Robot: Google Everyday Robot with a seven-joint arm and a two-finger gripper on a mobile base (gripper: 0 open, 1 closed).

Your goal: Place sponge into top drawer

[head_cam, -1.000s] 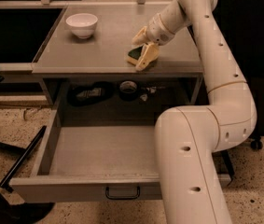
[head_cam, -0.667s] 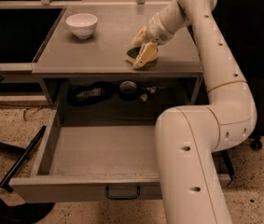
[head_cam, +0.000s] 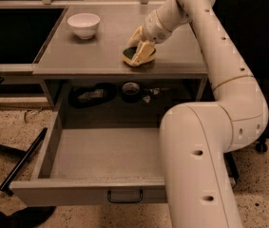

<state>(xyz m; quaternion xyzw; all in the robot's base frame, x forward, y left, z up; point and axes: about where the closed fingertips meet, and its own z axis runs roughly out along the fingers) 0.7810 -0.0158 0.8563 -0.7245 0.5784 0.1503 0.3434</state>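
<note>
Now the yellow foam sponge with dark green top (head_cam: 135,55) is gripped by the cream two-finger gripper (head_cam: 141,49), moved slightly left since earlier, far above the open grey metal top drawer (head_cam: 105,158).

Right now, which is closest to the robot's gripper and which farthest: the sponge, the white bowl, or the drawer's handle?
Gripper sits at the tabletop's right front.
1. Sponge: right at the gripper.
2. White bowl: back left on the tabletop.
3. Drawer handle: far below, on the open drawer's front.
</note>
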